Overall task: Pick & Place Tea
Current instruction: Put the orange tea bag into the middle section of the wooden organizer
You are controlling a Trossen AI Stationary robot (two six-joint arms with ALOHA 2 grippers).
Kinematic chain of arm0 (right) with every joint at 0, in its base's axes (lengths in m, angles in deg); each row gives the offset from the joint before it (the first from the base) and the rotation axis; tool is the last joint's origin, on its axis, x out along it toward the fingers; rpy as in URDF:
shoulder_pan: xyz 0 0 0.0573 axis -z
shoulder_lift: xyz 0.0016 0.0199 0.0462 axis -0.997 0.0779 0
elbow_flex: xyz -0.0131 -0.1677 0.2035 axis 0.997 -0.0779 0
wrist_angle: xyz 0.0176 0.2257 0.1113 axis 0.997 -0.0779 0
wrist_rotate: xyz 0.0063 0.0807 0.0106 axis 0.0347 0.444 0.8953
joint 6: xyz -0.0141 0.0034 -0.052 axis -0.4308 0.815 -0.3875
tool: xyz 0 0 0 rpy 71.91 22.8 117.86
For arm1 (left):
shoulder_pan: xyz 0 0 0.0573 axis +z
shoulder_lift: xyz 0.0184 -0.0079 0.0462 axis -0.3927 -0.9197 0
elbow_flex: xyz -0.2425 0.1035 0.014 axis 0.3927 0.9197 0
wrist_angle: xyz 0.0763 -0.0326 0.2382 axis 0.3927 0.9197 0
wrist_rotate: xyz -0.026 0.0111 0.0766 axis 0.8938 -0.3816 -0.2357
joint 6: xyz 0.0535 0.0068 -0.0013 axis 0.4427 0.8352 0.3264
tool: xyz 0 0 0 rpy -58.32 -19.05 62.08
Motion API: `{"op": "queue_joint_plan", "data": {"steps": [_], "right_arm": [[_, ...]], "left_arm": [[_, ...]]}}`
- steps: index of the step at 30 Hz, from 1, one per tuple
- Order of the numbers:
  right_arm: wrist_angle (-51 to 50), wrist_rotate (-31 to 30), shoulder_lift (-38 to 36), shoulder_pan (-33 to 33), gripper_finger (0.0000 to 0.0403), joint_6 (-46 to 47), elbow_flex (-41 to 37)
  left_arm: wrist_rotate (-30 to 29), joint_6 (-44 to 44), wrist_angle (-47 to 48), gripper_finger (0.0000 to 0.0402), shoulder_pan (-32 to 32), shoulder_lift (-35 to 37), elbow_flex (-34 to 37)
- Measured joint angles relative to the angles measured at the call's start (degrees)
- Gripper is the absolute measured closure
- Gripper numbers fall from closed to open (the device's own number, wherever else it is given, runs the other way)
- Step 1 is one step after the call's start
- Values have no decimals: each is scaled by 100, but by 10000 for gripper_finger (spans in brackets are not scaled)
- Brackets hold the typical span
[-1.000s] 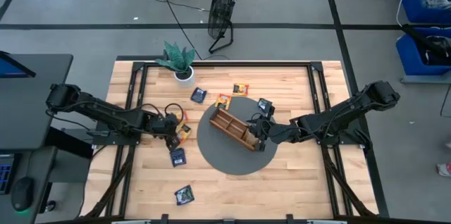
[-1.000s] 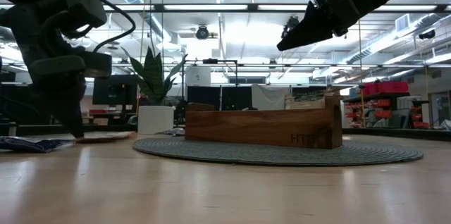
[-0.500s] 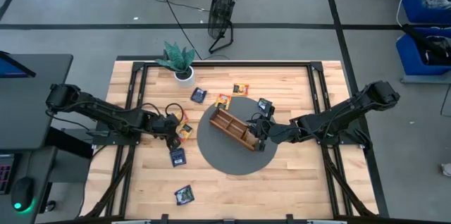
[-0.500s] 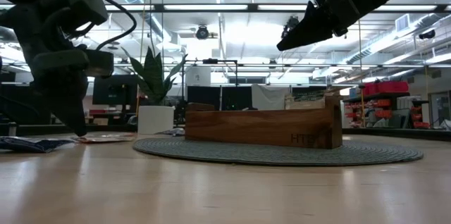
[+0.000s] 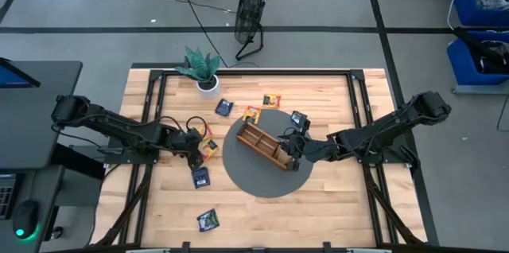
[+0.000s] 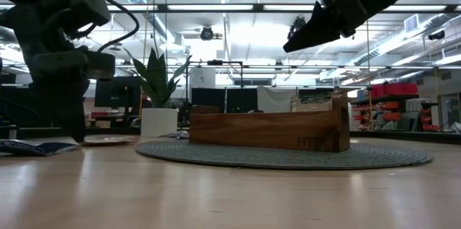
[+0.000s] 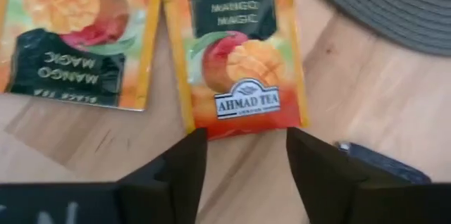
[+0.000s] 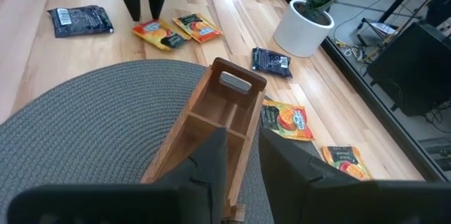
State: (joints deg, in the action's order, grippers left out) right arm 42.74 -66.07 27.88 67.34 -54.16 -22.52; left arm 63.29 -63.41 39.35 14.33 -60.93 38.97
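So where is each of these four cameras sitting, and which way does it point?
High: overhead, straight down; whole table, both arms.
Low: table height, across the wooden tray on the round mat; arms above.
Left wrist: past open left gripper onto a mango tea sachet.
Right wrist: past right gripper into the tray.
Shared: tray, potted plant.

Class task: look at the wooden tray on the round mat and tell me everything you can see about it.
The wooden tray is a long, narrow open box of brown wood, split by cross walls into compartments; those in the right wrist view look empty. One end wall carries a pale metal plate. It lies flat and slantwise on the grey woven round mat, and its side bears faint lettering in the low view. The right hand hangs above its end, apparently without touching.
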Motion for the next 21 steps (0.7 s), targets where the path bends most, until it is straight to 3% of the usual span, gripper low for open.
{"op": "queue_joint_plan", "data": {"steps": [11,21], "right_arm": [[-1,12,2,-2,312,0,-2],[-33,87,2,0,312,49,-2]], "left_arm": [[288,308,547,190,422,9,-304],[25,893,952,190,605,-16,-582]]}}
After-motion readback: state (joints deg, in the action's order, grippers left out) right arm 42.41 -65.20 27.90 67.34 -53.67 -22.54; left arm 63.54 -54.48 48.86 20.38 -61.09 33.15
